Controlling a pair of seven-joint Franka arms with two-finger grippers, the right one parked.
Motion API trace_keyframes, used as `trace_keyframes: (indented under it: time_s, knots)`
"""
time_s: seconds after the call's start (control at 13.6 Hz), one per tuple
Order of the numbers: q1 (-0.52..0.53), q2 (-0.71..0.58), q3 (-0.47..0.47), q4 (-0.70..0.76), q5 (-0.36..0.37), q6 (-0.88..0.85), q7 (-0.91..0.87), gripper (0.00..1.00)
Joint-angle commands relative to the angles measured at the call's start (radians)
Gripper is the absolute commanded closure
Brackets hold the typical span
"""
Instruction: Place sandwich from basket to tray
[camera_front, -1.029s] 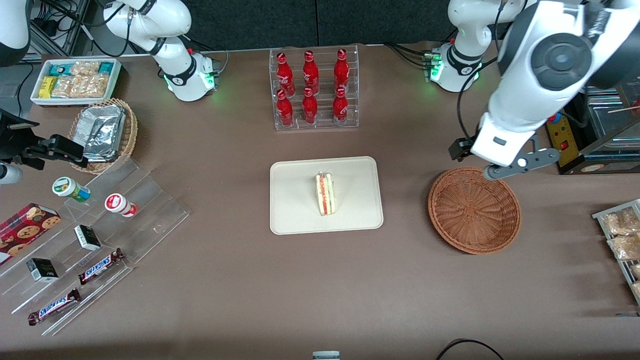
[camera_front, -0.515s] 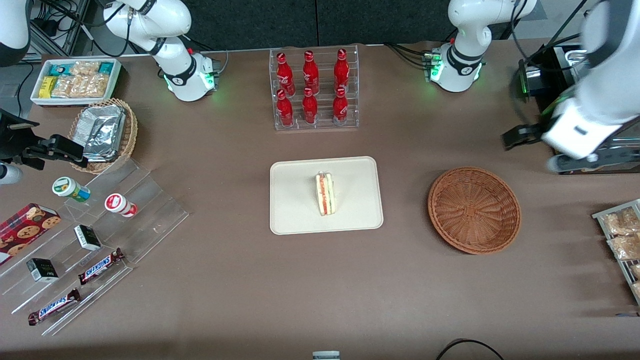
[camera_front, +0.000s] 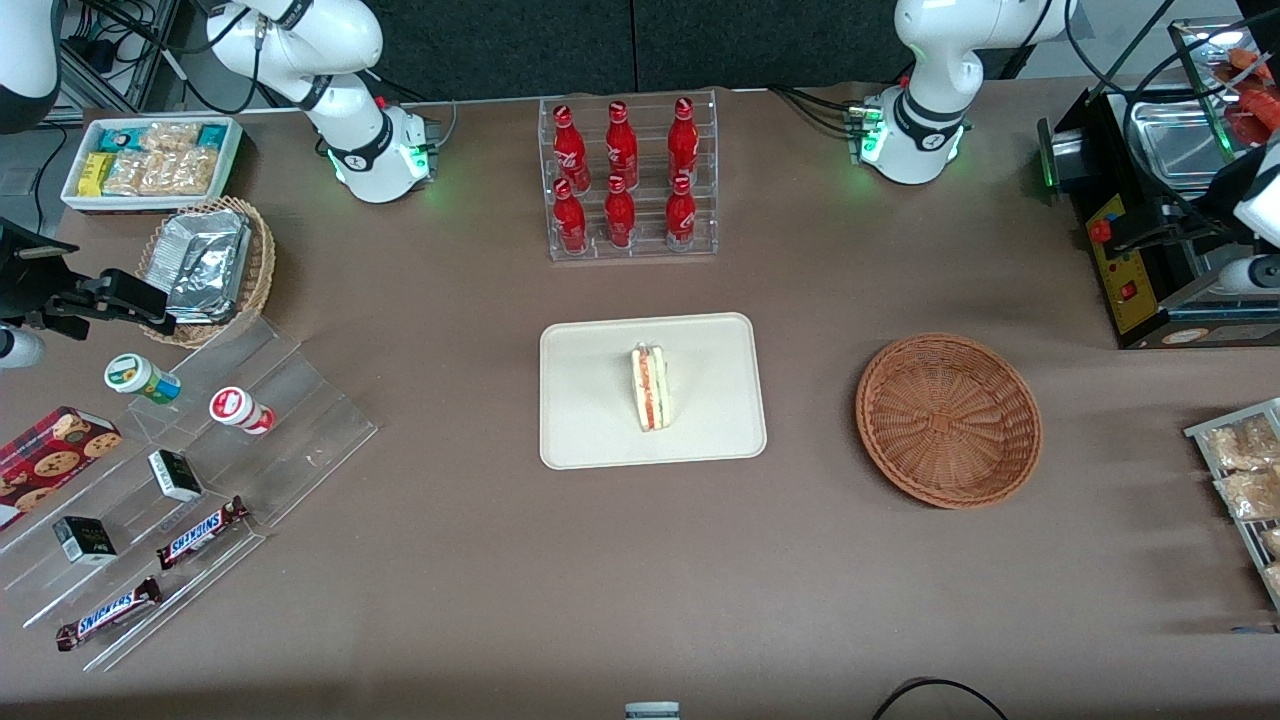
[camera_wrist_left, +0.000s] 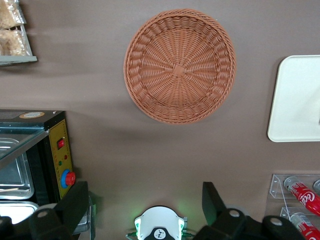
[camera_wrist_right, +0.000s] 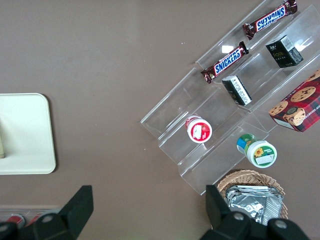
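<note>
Sandwich (camera_front: 650, 387) stands on its edge near the middle of the tray (camera_front: 590, 440), well inside the rim, so the placement looks done. Basket (camera_front: 948, 420) sits at the tray's 3 o'clock in the front view, holding nothing, with bare tabletop (camera_front: 810, 300) between them. Claw (camera_wrist_left: 145, 202) is raised high toward the working arm's end of the tabletop, near the black appliance (camera_front: 1140, 260); its fingers (camera_wrist_left: 75, 200) are spread wide with nothing between them.

What remains, by my reading, is only the retreat. Best to keep height and swing clear of the appliance, whose open lid and cables sit close to the arm. Bottle rack (camera_front: 628, 178) at the tray's 12 o'clock is well apart. Snack rack (camera_front: 1240, 470) lies at the basket's 3 o'clock, near the tabletop edge.
</note>
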Motion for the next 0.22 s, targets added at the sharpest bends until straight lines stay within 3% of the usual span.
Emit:
trace_keyframes:
  time_s: [0.0, 0.15]
  knots:
    - [-0.024, -0.008, 0.007, 0.01, -0.01, -0.01, 0.016, 0.0]
    - [-0.023, -0.004, 0.007, 0.026, -0.01, -0.005, 0.018, 0.0]
